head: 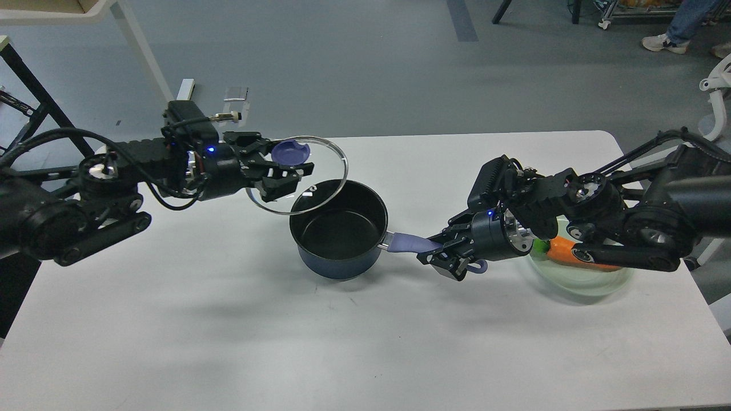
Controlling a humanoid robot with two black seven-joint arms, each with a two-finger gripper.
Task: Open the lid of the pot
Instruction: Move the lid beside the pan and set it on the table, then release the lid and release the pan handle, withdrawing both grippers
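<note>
A dark blue pot [338,228] stands uncovered in the middle of the white table [342,342], its black inside empty. Its purple handle [408,244] points right. My left gripper [288,161] is shut on the purple knob [290,151] of the glass lid [297,174]. It holds the lid tilted in the air, up and to the left of the pot. My right gripper [442,254] is shut on the far end of the pot handle.
A clear glass bowl [582,279] with a carrot [577,253] and a green vegetable [538,246] sits at the right, under my right arm. A white table leg [143,63] and a black frame [34,91] stand behind the table at left.
</note>
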